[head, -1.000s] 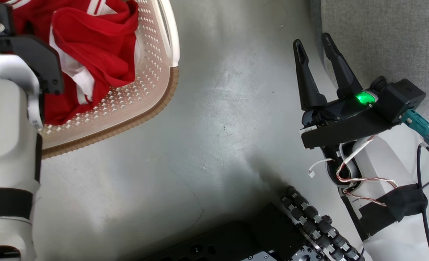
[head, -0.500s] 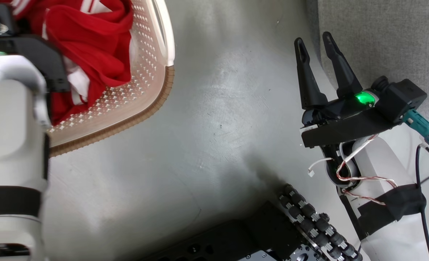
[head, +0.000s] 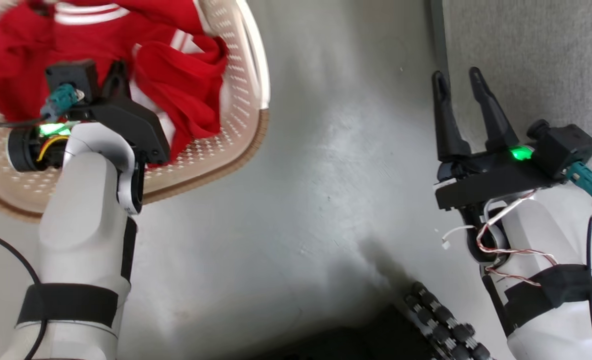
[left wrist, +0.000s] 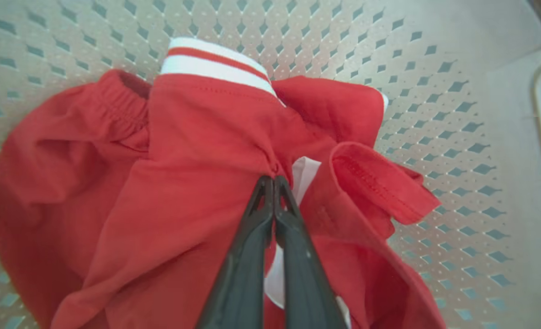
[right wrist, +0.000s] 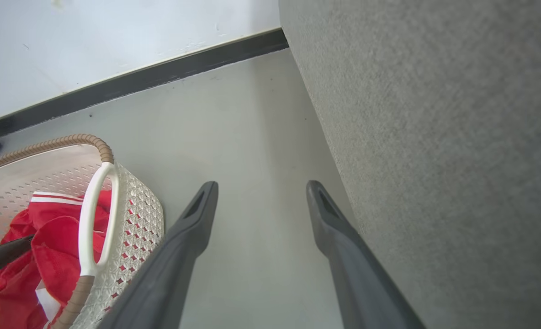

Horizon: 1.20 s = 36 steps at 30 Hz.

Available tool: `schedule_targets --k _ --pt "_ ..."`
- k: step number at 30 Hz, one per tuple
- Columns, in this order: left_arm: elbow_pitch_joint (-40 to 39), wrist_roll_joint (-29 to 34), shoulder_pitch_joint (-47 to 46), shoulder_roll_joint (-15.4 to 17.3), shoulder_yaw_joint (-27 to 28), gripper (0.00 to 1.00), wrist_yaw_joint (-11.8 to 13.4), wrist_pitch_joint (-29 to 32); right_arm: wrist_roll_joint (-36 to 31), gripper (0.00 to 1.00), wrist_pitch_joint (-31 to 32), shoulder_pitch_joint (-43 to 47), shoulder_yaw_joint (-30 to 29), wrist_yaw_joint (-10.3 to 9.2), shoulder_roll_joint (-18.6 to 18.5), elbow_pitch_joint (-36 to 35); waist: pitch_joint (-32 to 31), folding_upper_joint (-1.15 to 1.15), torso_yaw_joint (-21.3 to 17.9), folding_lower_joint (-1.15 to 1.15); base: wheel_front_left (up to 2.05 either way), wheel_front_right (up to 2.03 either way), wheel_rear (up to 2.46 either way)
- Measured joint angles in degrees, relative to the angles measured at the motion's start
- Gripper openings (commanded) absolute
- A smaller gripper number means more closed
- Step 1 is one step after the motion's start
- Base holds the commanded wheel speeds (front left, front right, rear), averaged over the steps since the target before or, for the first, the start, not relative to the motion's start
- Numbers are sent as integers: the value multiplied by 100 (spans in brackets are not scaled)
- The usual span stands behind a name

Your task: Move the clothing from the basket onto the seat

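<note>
**Head view.** The basket [head: 248,135] sits on the grey floor [head: 321,190] at 10 o'clock. The clothing [head: 186,95], red with white stripes, lies bunched inside it. The left gripper [head: 118,82] reaches into the basket from 8 o'clock with its tips buried in the red fabric, so the state of its jaws cannot be told here. The right gripper [head: 457,76] hangs at 3 o'clock above the floor, jaws wide and empty, just beside the edge of the seat [head: 536,60], which occupies 1 to 2 o'clock.

**Left wrist view.** The jaws are pressed together, pinching a fold of the clothing at centre. A white-and-red striped band [left wrist: 215,61] lies at 12 o'clock. Perforated basket wall surrounds the fabric.

**Right wrist view.** The jaws stand wide apart with bare floor between them. The seat runs along 3 o'clock. The basket is at 8 o'clock, its white handle [right wrist: 90,219] in front of the clothing. A dark skirting strip [right wrist: 161,75] crosses at 11 o'clock below a pale wall [right wrist: 92,41].
</note>
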Motion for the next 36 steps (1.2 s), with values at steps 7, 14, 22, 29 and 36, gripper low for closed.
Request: schedule_targets --k 7,14,22,29,36 --pt "4 -274 274 -100 66 0 -201 -415 -118 100 -2 119 -247 0 -82 94 -506 0 314 0 0 0 0" --pt "40 -514 652 -215 62 0 -413 -829 -227 100 -2 454 -445 1 -172 243 -1132 0 703 0 0 0 0" --pt "25 -678 1100 -256 -40 0 -579 -1029 -352 100 -2 739 -525 26 -291 323 -1789 -1 1082 -1 0 0 0" --pt "-247 -1004 1480 -264 -331 0 -712 -1098 -421 100 -1 1002 -576 33 -414 375 -2371 0 1407 -1 0 0 0" --pt "-811 -1691 1887 -264 -1141 0 -758 -1161 -602 100 -1 1135 -456 35 -459 407 -2971 0 1695 -1 0 0 0"
